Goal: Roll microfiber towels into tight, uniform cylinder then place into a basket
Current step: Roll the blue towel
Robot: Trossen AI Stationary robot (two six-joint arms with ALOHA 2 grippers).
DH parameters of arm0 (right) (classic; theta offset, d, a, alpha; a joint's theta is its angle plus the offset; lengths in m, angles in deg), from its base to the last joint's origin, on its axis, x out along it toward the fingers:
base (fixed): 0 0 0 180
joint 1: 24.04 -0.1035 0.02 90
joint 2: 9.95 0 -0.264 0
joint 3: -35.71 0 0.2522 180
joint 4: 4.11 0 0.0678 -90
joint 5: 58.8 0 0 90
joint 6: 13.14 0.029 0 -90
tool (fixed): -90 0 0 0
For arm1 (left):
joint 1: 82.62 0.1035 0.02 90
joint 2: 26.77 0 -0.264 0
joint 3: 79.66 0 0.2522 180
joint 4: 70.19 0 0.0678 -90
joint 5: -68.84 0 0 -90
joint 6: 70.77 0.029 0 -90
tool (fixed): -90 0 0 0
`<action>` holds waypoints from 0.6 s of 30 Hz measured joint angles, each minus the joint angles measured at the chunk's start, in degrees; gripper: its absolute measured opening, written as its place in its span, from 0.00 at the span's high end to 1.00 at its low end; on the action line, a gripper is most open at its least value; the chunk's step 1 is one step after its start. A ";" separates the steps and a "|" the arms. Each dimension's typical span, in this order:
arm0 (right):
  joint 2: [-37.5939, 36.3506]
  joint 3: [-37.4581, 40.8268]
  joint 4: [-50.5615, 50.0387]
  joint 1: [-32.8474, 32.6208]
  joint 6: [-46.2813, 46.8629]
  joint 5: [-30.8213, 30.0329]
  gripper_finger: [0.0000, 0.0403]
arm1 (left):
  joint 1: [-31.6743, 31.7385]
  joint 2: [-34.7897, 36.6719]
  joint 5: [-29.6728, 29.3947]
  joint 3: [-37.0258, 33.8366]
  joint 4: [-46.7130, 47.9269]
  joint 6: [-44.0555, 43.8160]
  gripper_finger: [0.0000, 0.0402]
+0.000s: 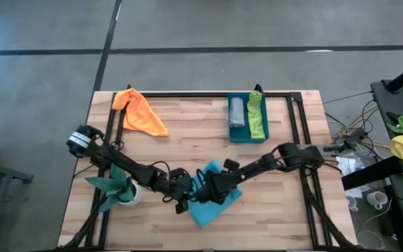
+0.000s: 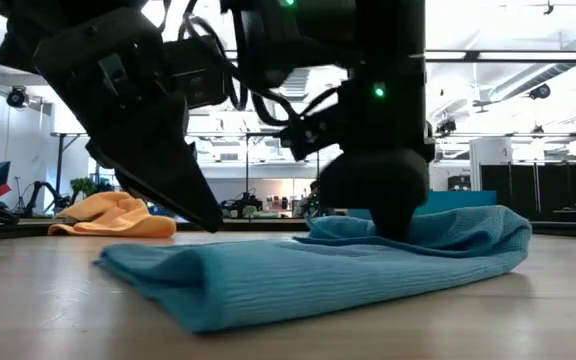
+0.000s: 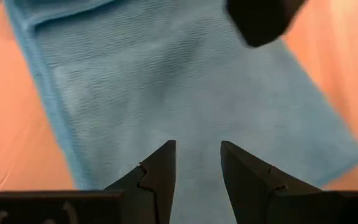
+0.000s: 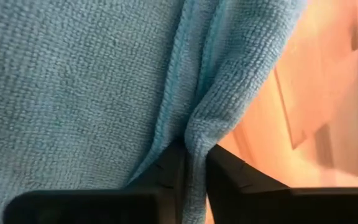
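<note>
1. High view: the turquoise towel [image 1: 212,196] lies folded near the front middle of the wooden surface [image 1: 187,133]. The left tool [image 1: 186,198] sits at the towel's left edge, and the right tool [image 1: 215,189] rests on top of the towel. The basket [image 1: 247,137] stands toward the back right of the surface and holds a rolled grey towel [image 1: 237,112] beside a rolled lime green towel [image 1: 257,115]. The orange towel [image 1: 140,112] lies loose at the back left. A plant [image 1: 115,187] in a white pot stands at the front left, under the left arm.

2. Low view: the turquoise towel [image 2: 318,265] lies flat across the surface, with a raised fold on one side. One tool presses down on that fold and the other hangs just above the towel's opposite end. The orange towel [image 2: 113,215] lies far behind.

3. Left wrist view: the left tool [image 3: 197,165] is released, its fingers [image 3: 160,168] parted a little with nothing between them, poised just above the turquoise towel [image 3: 166,81].

4. Right wrist view: the right tool [image 4: 194,165] is clenched on a thin fold of the turquoise towel [image 4: 73,81], the cloth's hem pinched between its fingers [image 4: 166,171].
</note>
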 joint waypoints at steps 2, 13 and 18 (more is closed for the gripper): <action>-0.26 -0.61 -0.13 0.04 0.10 0.06 0.83 | 0.00 -0.06 -0.08 -0.48 0.27 -0.05 0.72; -0.54 -5.56 -0.03 -0.54 -2.89 -0.15 0.75 | 0.00 -1.68 -0.49 -1.67 -0.18 -0.50 0.72; -0.50 -5.47 0.06 -1.37 -4.11 -0.20 0.75 | 0.00 -1.73 -0.49 -1.88 -0.28 -0.50 0.72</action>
